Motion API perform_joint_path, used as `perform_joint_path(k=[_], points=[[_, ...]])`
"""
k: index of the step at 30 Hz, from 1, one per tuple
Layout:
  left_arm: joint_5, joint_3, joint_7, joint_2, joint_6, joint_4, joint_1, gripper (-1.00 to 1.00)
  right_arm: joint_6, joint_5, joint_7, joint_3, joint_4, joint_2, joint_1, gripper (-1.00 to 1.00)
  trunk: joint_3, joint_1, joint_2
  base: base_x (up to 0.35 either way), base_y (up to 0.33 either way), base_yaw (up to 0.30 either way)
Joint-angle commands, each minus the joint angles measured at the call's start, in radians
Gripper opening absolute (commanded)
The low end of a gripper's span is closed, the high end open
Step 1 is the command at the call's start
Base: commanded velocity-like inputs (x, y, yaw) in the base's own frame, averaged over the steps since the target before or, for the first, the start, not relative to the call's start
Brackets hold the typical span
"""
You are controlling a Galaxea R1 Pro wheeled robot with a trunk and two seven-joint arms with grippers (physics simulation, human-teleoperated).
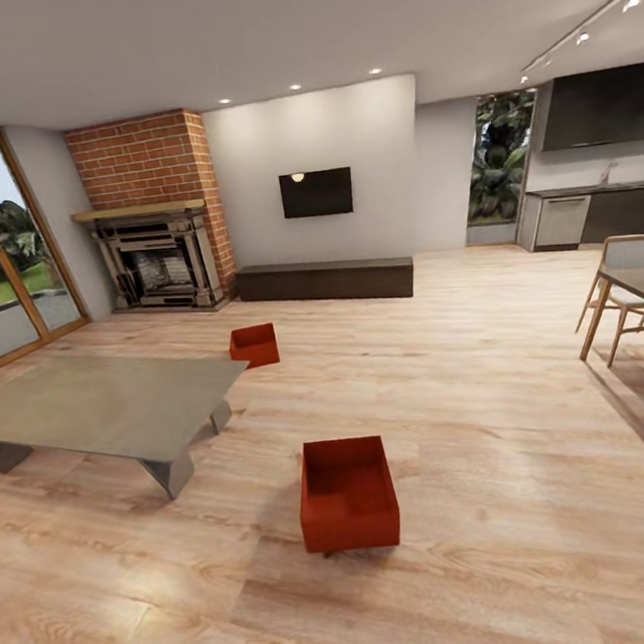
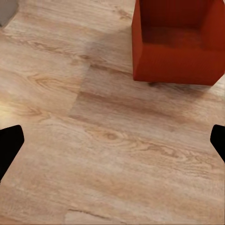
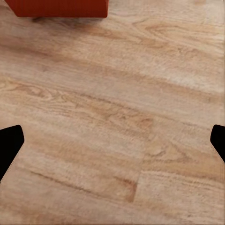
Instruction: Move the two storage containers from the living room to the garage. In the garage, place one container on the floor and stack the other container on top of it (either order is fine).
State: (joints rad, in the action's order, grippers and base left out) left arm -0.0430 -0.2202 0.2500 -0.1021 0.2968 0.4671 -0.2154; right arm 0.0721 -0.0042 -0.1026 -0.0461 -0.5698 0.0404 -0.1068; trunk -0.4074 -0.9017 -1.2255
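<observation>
Head view: near storage container (image 1: 347,494) sits on the wood floor (image 1: 492,392) at lower centre, open top up; 2nd container (image 1: 254,344) is further back, just right of the low table (image 1: 100,405), w/ fireplace (image 1: 158,261) upper left and TV (image 1: 316,193) centre top. Left wrist view: left gripper (image 2: 112,143) is spread wide, nothing held, near container (image 2: 177,42) upper right, well apart from the fingers. Right wrist view: right gripper (image 3: 112,140) is also spread wide, empty; container edge (image 3: 58,7) at top left.
</observation>
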Motion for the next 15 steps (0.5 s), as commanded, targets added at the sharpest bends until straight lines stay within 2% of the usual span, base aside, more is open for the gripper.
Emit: perform_joint_path(k=[1, 4, 7, 11, 15], points=[[-0.005, -0.008, 0.009, 0.001, 0.002, -0.001, -0.001, 1.00, 0.003, 0.000, -0.008, -0.005, 0.001, -0.001, -0.001, 1.00, -0.001, -0.001, 0.000, 0.344, 0.000, 0.000], [-0.005, -0.008, 0.009, 0.001, 0.002, -0.001, -0.001, 1.00, 0.003, 0.000, -0.008, -0.005, 0.000, -0.001, -0.001, 1.00, -0.001, -0.001, 0.000, 0.329, 0.000, 0.000], [-0.005, -0.008, 0.009, 0.001, 0.003, -0.001, -0.001, 1.00, 0.003, 0.000, -0.008, -0.005, 0.001, -0.001, -0.001, 1.00, -0.001, -0.001, 0.000, 0.184, 0.000, 0.000], [-0.005, -0.008, 0.009, 0.001, 0.004, -0.001, -0.001, 1.00, 0.003, 0.000, -0.008, -0.005, 0.001, -0.001, -0.001, 1.00, -0.001, -0.001, 0.000, 0.051, 0.000, -0.084], [-0.005, -0.008, 0.009, 0.001, 0.004, -0.001, -0.001, 1.00, 0.003, 0.000, -0.008, -0.005, 0.001, -0.001, -0.001, 1.00, -0.001, -0.001, 0.000, 0.015, 0.000, -0.204]])
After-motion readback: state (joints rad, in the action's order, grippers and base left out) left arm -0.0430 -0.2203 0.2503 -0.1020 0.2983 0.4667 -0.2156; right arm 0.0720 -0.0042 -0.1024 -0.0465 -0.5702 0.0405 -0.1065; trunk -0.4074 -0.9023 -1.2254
